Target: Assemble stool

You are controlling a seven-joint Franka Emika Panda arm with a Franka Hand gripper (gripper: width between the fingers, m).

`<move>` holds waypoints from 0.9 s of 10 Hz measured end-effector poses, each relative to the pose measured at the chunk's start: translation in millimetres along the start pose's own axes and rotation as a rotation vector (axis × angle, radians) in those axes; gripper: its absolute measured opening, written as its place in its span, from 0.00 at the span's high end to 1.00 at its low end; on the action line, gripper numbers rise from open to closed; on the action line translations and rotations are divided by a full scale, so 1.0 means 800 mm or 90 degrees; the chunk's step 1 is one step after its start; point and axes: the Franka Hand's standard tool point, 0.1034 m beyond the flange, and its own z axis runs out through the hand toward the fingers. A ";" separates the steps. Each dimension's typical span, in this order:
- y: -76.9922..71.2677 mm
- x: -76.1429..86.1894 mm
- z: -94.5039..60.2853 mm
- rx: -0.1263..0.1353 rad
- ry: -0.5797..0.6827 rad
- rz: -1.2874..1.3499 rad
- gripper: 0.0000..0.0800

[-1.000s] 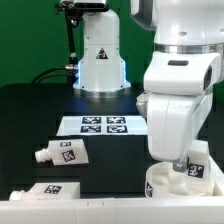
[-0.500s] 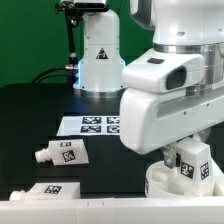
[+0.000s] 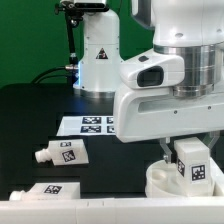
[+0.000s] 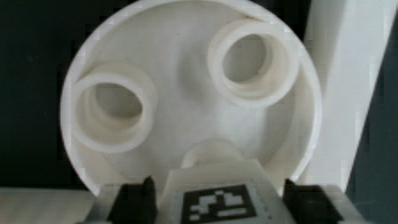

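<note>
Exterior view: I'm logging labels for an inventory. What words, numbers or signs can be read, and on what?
No words, brands or numbers are readable.
Flat white marker board: four black-and-white square tags, patterns only.
Short chunky white plastic leg lying flat: one such tag.
Second lying leg: one tag.
Raised white leg: two tags.
White robot base: dark mark, too small to read.

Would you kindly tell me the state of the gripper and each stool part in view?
seat: lying flat, two visible sockets empty.
held leg: upright over the seat.
gripper: shut on the held leg.
far loose leg: free, on its side.
near loose leg: free, on its side.
</note>
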 end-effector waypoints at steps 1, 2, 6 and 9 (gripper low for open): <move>-0.003 0.001 0.000 0.017 0.000 0.144 0.57; -0.004 0.003 0.001 0.051 -0.003 0.315 0.57; -0.002 0.004 0.001 0.083 -0.030 0.523 0.57; -0.008 0.020 -0.006 0.138 -0.028 0.878 0.57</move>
